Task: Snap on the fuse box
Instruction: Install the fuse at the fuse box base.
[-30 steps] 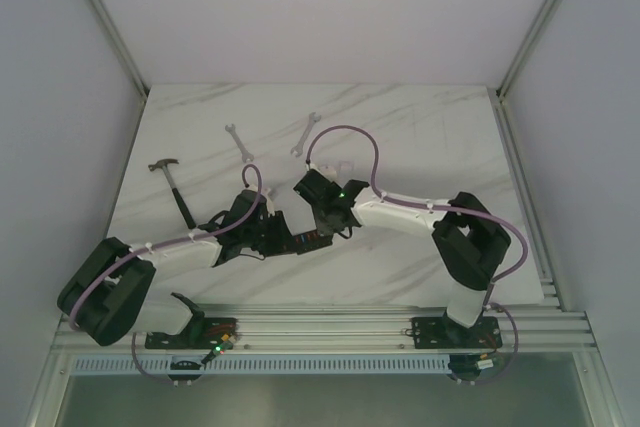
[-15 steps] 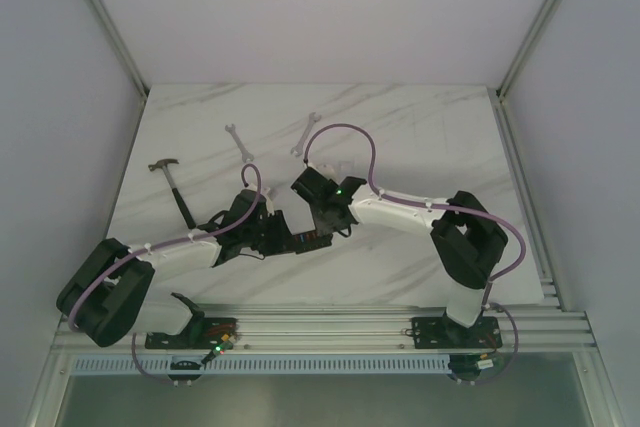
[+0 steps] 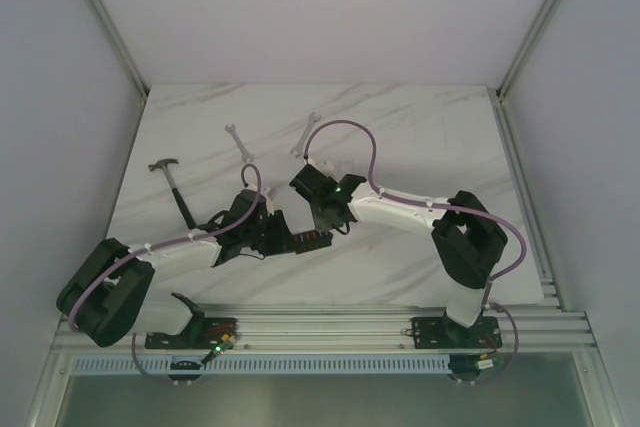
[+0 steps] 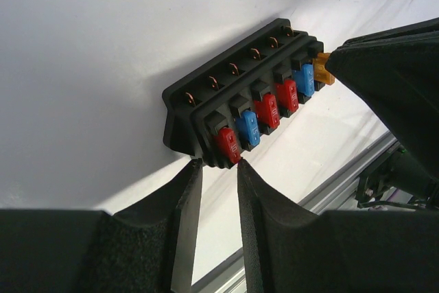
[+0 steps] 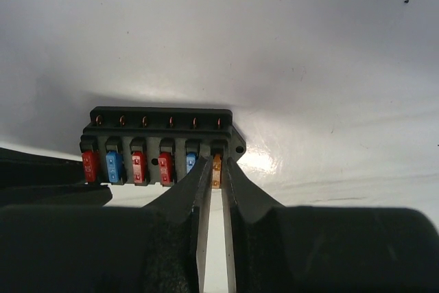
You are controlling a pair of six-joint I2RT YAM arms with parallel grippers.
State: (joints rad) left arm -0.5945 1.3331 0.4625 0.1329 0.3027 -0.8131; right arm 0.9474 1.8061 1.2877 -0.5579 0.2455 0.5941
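Observation:
The black fuse box (image 3: 300, 239) lies on the white marble table between the two arms, with red and blue fuses in a row (image 4: 260, 111). My left gripper (image 4: 217, 162) pinches the box's near end with its fingertips. My right gripper (image 5: 216, 162) reaches the other end (image 3: 322, 231), its jaws closed on a small orange fuse (image 5: 217, 169) sitting in the last slot. From the left wrist view, that orange fuse (image 4: 322, 72) shows beside the right gripper's dark finger. The fuse box (image 5: 158, 128) lies flat with no cover on it.
A hammer (image 3: 175, 187) lies at the left of the table. Two wrenches (image 3: 238, 142) (image 3: 305, 134) lie farther back. The aluminium rail (image 3: 330, 322) carrying the arm bases runs along the near edge, in front of the box.
The right wrist has shifted slightly left and toward the box. The left arm and the fuse box have stayed in place.

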